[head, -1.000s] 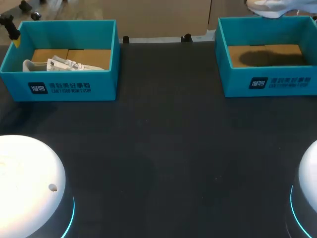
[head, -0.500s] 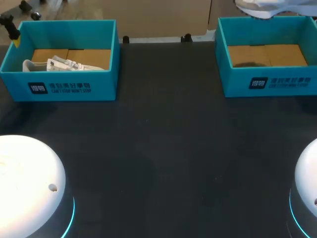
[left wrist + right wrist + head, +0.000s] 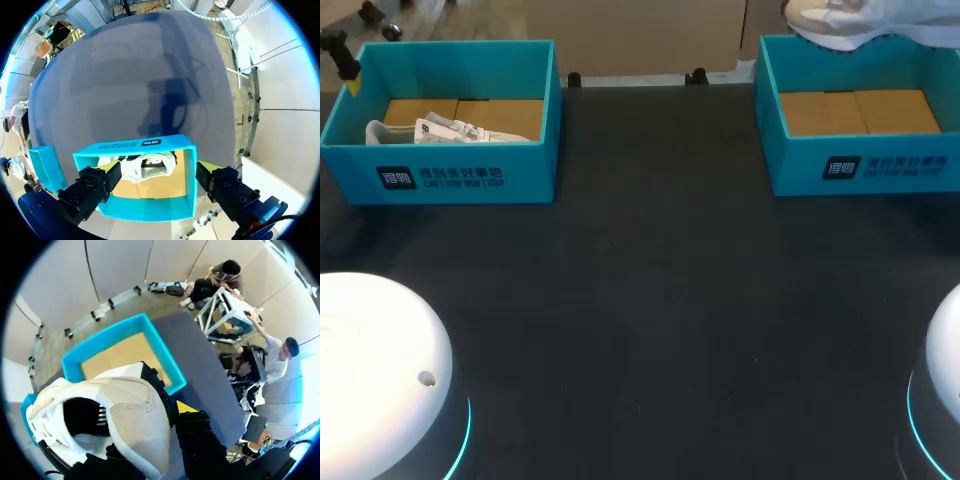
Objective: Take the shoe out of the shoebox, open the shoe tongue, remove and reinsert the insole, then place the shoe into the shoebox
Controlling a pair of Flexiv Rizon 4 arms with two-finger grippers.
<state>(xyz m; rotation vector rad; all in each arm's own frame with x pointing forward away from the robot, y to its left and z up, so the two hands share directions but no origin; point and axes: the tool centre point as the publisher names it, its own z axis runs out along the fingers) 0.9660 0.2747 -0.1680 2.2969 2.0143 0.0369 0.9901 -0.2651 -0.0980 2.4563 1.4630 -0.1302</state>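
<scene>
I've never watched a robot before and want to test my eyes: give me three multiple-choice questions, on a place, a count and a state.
1. The raised shoe, relative to the right box, is: A above it; B inside it; C under it.
2. How many blue boxes are there? A one; B three; C two.
3. The right box is: A lidded; B empty; C full of paper.
Answers: A, it hangs over the box's rim. C, a left box too. B, only its cardboard floor shows.

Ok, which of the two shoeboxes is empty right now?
The right shoebox: only bare cardboard floor shows, with the lifted shoe hanging above its far wall. The left shoebox has a white shoe lying inside.
</scene>
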